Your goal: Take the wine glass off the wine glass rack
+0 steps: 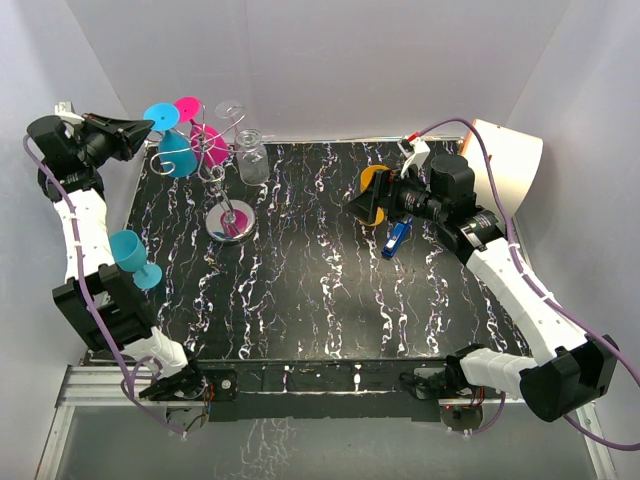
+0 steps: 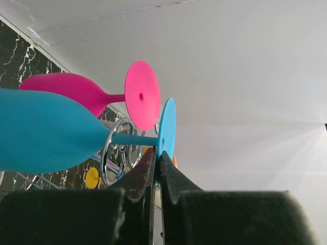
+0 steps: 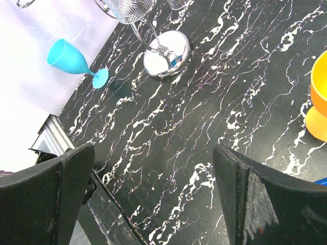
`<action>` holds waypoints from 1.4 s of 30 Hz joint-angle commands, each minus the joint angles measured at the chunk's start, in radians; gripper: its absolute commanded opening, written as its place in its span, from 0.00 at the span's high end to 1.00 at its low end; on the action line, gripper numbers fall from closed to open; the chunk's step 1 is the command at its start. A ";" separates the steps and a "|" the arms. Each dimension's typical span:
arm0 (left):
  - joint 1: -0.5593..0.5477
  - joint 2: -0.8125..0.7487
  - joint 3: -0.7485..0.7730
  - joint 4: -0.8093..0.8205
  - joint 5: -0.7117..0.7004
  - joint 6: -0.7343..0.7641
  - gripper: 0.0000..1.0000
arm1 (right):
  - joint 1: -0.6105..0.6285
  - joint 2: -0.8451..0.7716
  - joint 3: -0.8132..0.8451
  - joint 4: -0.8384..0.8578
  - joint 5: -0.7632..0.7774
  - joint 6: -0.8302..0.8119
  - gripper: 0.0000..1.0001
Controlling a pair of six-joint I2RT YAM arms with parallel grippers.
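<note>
The silver wire wine glass rack (image 1: 232,218) stands at the table's back left on its round shiny base, which also shows in the right wrist view (image 3: 166,53). A blue wine glass (image 1: 174,150), a pink one (image 1: 207,143) and a clear one (image 1: 250,158) hang from it. My left gripper (image 1: 143,128) is shut on the rim of the blue glass's foot (image 2: 167,125); its stem still sits in a rack hook ring (image 2: 113,150). The pink glass (image 2: 76,92) hangs just beyond it. My right gripper (image 1: 362,203) is open and empty above the table's middle right (image 3: 153,204).
A second blue glass (image 1: 135,258) stands at the table's left edge and shows in the right wrist view (image 3: 76,60). An orange glass (image 1: 373,180) and a small blue object (image 1: 397,238) are by my right gripper. A beige shade (image 1: 512,160) stands at the back right.
</note>
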 commanded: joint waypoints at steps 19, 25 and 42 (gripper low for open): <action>0.061 -0.275 -0.050 -0.307 -0.054 0.214 1.00 | 0.002 -0.039 0.032 0.036 -0.003 -0.004 0.02; 0.079 -0.308 0.051 -0.464 -0.207 0.347 1.00 | 0.002 -0.038 0.033 0.027 -0.002 -0.009 0.02; -0.200 -0.414 0.246 -0.136 0.122 0.657 1.00 | 0.002 -0.020 0.024 0.016 0.023 -0.008 0.02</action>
